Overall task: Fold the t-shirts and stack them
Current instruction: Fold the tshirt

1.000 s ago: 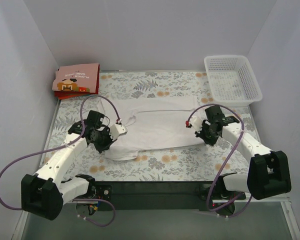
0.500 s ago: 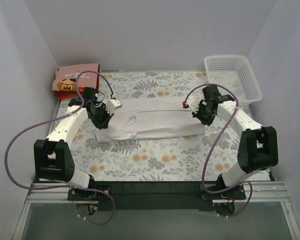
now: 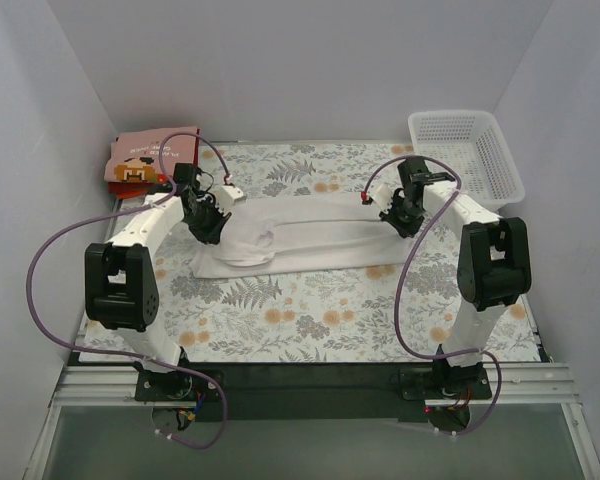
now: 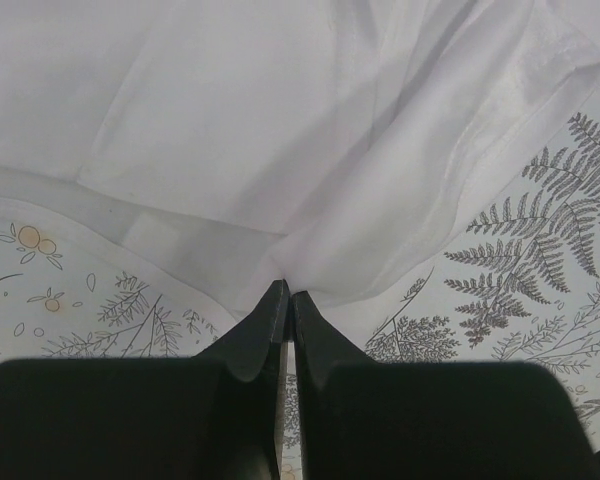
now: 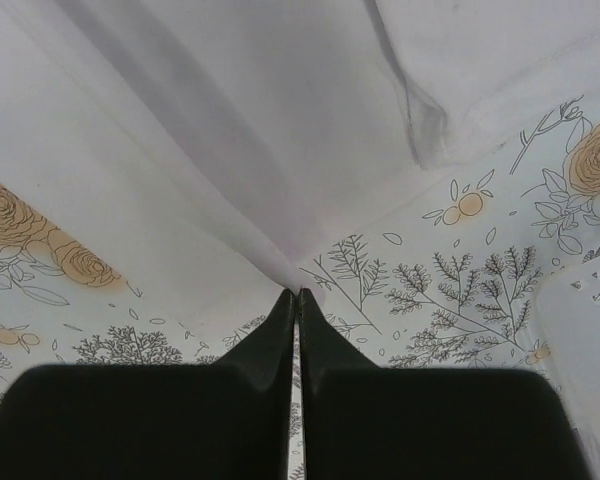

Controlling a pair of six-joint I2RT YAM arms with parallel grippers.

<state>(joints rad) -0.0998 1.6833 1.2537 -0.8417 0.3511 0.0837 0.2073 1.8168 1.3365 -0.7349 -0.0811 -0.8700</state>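
Note:
A white t-shirt (image 3: 310, 242) lies across the middle of the floral table, folded lengthwise into a long band. My left gripper (image 3: 212, 214) is shut on its left end; in the left wrist view the cloth (image 4: 280, 150) runs out from the closed tips (image 4: 285, 292). My right gripper (image 3: 398, 212) is shut on its right end; the cloth (image 5: 230, 130) rises from the closed tips (image 5: 297, 293). A folded pink t-shirt with a brown pixel print (image 3: 150, 158) lies on a red one (image 3: 123, 187) at the far left corner.
A white plastic lattice basket (image 3: 464, 158) stands at the far right corner. The table carries a floral cloth (image 3: 310, 310). Purple cables loop from both arms over the table. Grey walls close in the left, back and right.
Both grippers have carried the shirt's near edge away from me, to about the middle, folding it into a narrower band. Both arms are now stretched far forward.

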